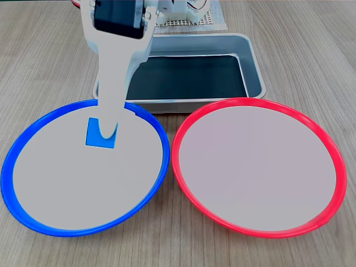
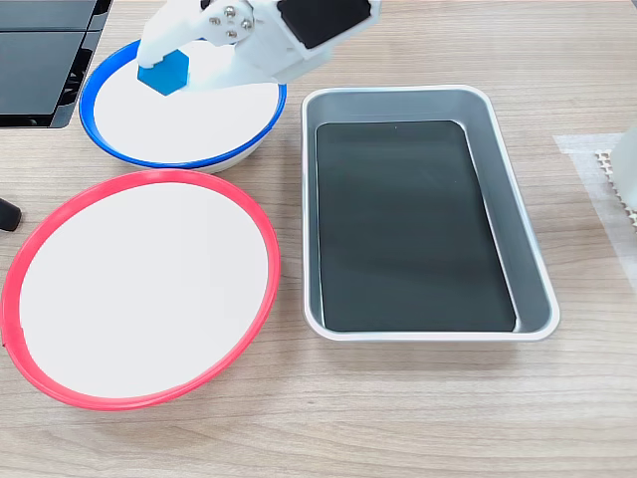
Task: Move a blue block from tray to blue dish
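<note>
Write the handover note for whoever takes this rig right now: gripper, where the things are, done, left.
Gripper: shut on the blue block, over the blue dish. Whether the block touches the dish floor cannot be told.
Tray: its dark floor is bare. It lies beside both dishes.
Red dish: nothing on it, beside the blue dish.
Done: block lifted out of the tray and carried over the blue dish.
Left: lower if needed, open the jaws, let the block rest in the blue dish, then pull the arm back.
</note>
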Motion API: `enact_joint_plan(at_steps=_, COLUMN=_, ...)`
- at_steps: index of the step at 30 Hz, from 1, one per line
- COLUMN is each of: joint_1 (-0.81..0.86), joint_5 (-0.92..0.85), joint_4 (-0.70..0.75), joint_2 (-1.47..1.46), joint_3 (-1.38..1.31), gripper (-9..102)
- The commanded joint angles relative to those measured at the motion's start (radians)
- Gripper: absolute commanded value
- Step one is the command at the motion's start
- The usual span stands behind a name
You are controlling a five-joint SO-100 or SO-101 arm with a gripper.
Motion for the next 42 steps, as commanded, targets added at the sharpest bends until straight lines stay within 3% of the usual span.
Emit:
enact_joint_plan(at_steps=1, joint_1=0.014, joint_5=-0.137, joint_4=0.118, joint_2=-0.025, joint_3=-0.094, gripper=0)
enact_joint_plan(at_steps=3, joint_1=0.014, joint_5=-0.201, joint_4=0.166, joint_2=-0.037, joint_3=-0.124, gripper=7)
enact_joint_plan(at_steps=9, joint_1=0.026, joint_5=-0.152, joint_4=0.147, joint_2=-0.029, joint_3=-0.176, gripper=28)
enact_joint_plan(at_steps=12, joint_1=0.018, joint_5=-0.071, joint_4=0.069, joint_2=0.014, joint_3=-0.175, gripper=31)
enact_joint_plan(at_steps=14, joint_1=0.008, joint_5=0.031, joint_4=-0.009, joint_2=0.063, joint_3=-0.161, gripper=28)
enact_joint_plan(at_steps=18, joint_1=-0.044, joint_5=0.268, joint_4=-0.153, joint_2=0.233, joint_3=-0.118, gripper=0)
enact_joint_plan(at_steps=24, joint_1=-0.103, joint_5=0.681, joint_4=-0.522, joint_2=0.607, joint_3=0.164, gripper=0)
enact_joint_plan(at_steps=26, joint_1=-0.126, joint_5=0.709, joint_4=-0.54, joint_2=0.778, joint_3=0.29, gripper=0)
enact_joint_plan(at_steps=30, joint_1=-0.169, joint_5=0.666, joint_4=-0.37, joint_2=1.169, joint_3=0.603, gripper=-1)
enact_joint_plan(at_steps=33, joint_1=-0.193, joint_5=0.577, joint_4=-0.026, joint_2=1.437, joint_3=0.778, gripper=-1)
enact_joint_plan(at_steps=36, joint_1=-0.201, joint_5=0.515, joint_4=0.221, joint_2=1.628, joint_3=0.936, gripper=-1)
enact_joint_plan(at_steps=42, joint_1=-0.153, joint_5=0.443, joint_4=0.518, joint_2=1.859, joint_3=1.18, gripper=0)
